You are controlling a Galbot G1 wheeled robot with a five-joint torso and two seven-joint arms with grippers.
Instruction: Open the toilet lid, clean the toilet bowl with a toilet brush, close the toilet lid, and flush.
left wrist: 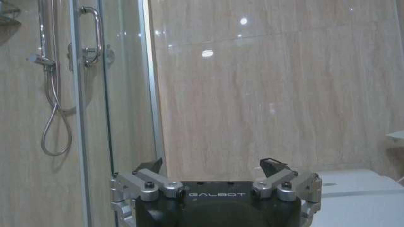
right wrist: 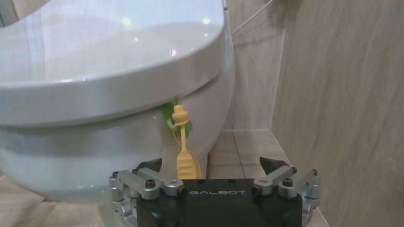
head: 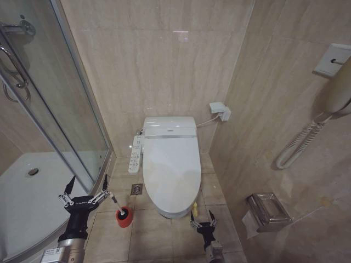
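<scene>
Lid (head: 171, 164) lying closed. Right claw (head: 202, 222) hovering released near its yellow strap (right wrist: 182, 151); left claw (head: 85, 192) waiting released by brush (head: 122, 210).

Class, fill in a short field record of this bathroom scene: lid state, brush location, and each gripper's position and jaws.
toilet lid: closed, yellow strap hanging at its front edge
toilet brush: standing in red holder on the floor, left of the toilet
left gripper: near the brush, jaws open, empty
right gripper: low before the strap, jaws open, empty

Glossy white plastic toilet lid (head: 171, 167)
</scene>
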